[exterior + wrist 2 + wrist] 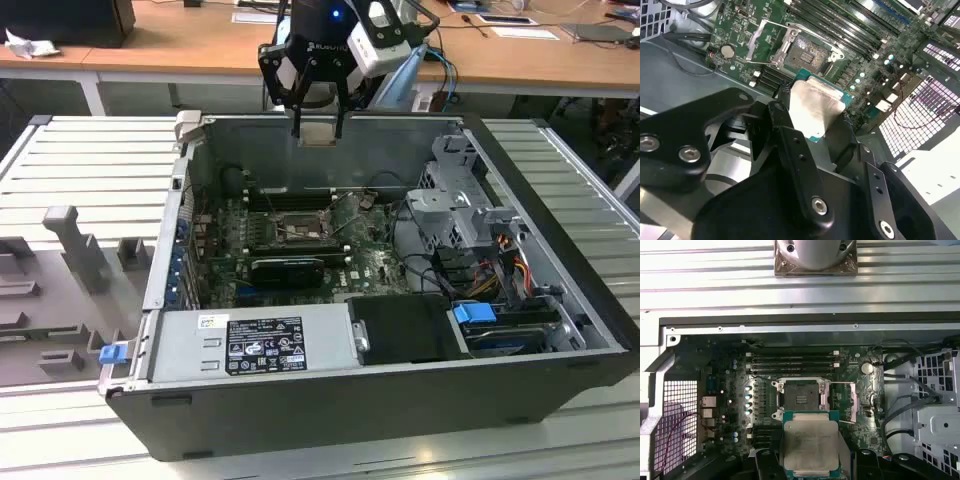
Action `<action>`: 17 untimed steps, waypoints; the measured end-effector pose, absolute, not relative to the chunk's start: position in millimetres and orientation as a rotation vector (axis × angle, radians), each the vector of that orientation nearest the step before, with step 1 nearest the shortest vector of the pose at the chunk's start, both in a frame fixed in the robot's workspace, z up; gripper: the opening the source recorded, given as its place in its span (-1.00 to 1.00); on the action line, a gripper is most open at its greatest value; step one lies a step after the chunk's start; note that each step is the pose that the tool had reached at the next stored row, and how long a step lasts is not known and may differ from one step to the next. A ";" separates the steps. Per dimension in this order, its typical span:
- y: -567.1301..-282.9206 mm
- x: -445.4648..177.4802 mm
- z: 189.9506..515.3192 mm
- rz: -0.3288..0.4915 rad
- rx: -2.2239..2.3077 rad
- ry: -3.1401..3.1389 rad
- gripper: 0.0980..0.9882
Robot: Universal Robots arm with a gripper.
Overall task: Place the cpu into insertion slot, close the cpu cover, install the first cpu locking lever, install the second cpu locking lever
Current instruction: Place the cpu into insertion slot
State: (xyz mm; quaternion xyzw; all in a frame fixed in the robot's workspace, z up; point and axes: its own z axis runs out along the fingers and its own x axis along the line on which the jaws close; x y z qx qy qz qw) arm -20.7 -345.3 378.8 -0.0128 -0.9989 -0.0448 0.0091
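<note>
The jaws were clamped on the cpu (pixel 810 446), held flat above the open computer case (pixel 380 400), whose insertion slot (pixel 801 399) lay bare with the cpu cover (pixel 756 39) swung open.

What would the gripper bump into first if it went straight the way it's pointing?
The gripper points down into the computer case. The cpu it holds would probably touch the motherboard first, close beside the empty socket; depth is hard to judge.
</note>
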 end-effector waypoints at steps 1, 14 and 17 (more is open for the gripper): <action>-345.3 -20.7 378.8 -0.140 -0.044 -3.120 -0.03; -345.3 -20.7 375.6 -0.141 -0.174 -3.119 -0.03; -345.3 -20.7 375.5 -0.141 -0.192 -3.118 -0.03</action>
